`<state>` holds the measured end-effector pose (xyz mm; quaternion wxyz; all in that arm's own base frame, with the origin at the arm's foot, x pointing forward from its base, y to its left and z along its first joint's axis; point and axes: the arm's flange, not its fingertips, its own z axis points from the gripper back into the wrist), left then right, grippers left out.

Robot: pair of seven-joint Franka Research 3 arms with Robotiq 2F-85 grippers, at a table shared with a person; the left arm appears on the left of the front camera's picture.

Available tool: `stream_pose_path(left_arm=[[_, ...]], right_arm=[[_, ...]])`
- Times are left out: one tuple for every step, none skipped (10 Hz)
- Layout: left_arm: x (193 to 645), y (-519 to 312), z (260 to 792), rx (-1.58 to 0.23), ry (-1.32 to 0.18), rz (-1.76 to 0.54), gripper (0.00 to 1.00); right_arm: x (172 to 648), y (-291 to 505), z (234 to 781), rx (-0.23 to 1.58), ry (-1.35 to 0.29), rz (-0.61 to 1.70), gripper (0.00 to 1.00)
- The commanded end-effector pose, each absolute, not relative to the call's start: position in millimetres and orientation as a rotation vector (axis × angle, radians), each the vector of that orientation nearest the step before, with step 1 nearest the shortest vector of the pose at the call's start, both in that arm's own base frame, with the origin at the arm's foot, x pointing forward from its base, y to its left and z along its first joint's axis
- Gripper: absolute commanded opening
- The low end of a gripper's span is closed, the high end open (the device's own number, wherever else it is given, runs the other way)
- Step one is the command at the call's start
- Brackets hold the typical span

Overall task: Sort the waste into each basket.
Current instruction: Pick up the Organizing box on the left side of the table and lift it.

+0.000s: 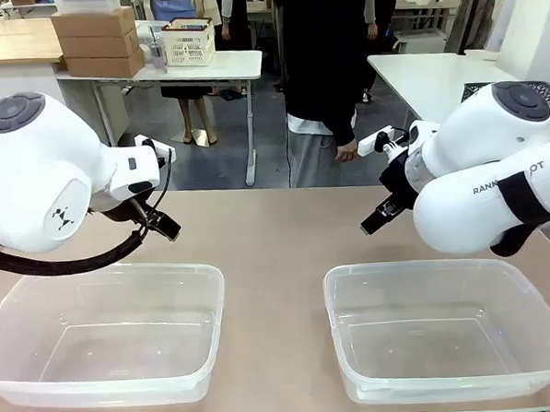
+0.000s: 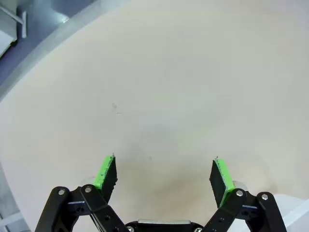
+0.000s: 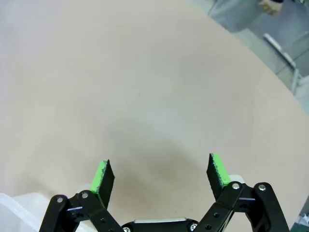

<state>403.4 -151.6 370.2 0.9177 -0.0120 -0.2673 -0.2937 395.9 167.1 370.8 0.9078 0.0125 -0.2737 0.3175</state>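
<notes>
Two clear rectangular tubs sit at the table's near edge, the left basket and the right basket, both with nothing in them. My left gripper hovers above the table behind the left basket; in the left wrist view it is open over bare tabletop. My right gripper hangs behind the right basket, and in the right wrist view it is open with nothing between the green pads. A corner of the right basket shows at that view's bottom left. Cans and bottles are out of view.
A person in dark clothes stands at the far side, one hand hanging near the table's far edge. The beige table is bare between the grippers. Behind stand a white table with boxes and a white lattice basket.
</notes>
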Motion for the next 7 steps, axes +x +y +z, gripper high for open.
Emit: stream_pose_path(left_arm=[[403.4, -151.7, 370.3, -0.025, -0.550, -0.604, 1.00], [403.4, -151.7, 370.3, -0.025, -0.550, -0.604, 1.00], [403.4, -151.7, 370.3, -0.025, -0.550, -0.604, 1.00], [403.4, -151.7, 370.3, -0.025, -0.550, -0.604, 1.00], [403.4, -151.7, 370.3, -0.025, -0.550, -0.604, 1.00], [403.4, -151.7, 370.3, -0.025, -0.550, -0.604, 1.00], [403.4, -151.7, 370.3, -0.025, -0.550, -0.604, 1.00]], right_arm=[[395.8, 167.1, 370.8, 0.026, -0.565, 0.655, 1.00], [395.8, 167.1, 370.8, 0.026, -0.565, 0.655, 1.00], [395.8, 167.1, 370.8, 0.026, -0.565, 0.655, 1.00], [395.8, 167.1, 370.8, 0.026, -0.565, 0.655, 1.00], [395.8, 167.1, 370.8, 0.026, -0.565, 0.655, 1.00], [395.8, 167.1, 370.8, 0.026, -0.565, 0.655, 1.00], [395.8, 167.1, 370.8, 0.026, -0.565, 0.655, 1.00]])
